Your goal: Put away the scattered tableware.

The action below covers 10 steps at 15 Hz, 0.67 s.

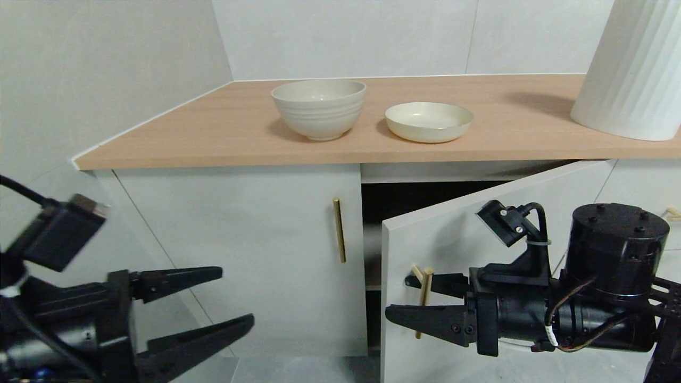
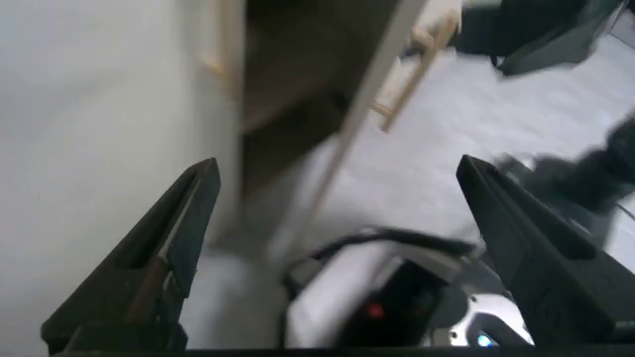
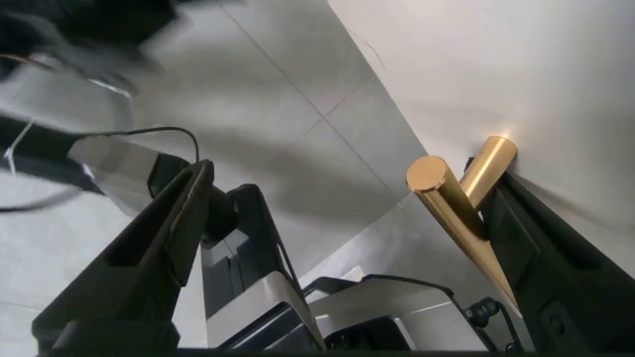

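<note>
Nearest you, your left gripper [image 1: 237,296] hangs low before the shut left cabinet door [image 1: 239,239], jaws spread and holding nothing. Your right gripper [image 1: 399,297] sits at the brass handle [image 1: 424,298] of the right cabinet door [image 1: 479,213], which stands ajar. Its jaws are spread, with the handle between them, close to one side. Farther back, on the counter [image 1: 213,133], the deep bowl [image 1: 319,106] and the shallow dish [image 1: 429,121] stand near each other, not touching. A white ribbed vessel [image 1: 633,69] stands at the counter's right end.
</note>
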Available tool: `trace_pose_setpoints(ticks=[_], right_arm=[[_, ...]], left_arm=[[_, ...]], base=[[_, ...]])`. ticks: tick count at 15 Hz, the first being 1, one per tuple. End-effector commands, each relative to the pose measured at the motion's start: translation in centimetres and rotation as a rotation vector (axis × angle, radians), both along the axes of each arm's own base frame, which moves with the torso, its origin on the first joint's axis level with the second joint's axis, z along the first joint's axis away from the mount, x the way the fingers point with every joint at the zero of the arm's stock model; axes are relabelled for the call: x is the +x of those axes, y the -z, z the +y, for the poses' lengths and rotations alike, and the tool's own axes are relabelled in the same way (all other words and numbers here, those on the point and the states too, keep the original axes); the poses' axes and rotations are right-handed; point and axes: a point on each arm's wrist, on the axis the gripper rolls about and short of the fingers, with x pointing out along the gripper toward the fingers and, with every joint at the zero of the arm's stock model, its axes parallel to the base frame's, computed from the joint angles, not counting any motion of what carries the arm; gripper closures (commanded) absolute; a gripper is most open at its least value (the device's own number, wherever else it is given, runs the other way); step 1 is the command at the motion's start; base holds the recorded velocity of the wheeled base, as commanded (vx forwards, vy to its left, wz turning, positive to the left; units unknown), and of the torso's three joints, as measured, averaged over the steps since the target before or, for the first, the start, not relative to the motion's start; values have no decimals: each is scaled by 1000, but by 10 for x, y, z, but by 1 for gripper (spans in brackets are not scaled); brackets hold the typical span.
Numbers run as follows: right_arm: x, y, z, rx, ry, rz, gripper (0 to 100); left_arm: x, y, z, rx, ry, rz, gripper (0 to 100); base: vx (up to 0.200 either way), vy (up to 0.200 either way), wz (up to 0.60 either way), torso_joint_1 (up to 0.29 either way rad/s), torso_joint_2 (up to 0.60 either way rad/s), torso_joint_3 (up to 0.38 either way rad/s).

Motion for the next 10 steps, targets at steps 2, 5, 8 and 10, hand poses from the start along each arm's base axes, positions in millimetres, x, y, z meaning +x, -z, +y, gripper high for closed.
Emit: trace_pose_setpoints(ticks=[2,5,8,10], right_arm=[[1,3,1,-8,1,9,0],[1,4,1,-11,1,12,0],[2,5,2,-16,0,15,0],[2,6,2,-17,0,15,0]], left_arm=[[24,57,-36,16,94,212,0],[25,60,-39,-1,95,223,0],[26,60,-41,-1,100,225,100],[29,60,-42,-6,103,214,100]], base=[[0,0,0,0,0,0],[0,0,0,0,0,0],[0,0,0,0,0,0],[0,0,0,0,0,0]])
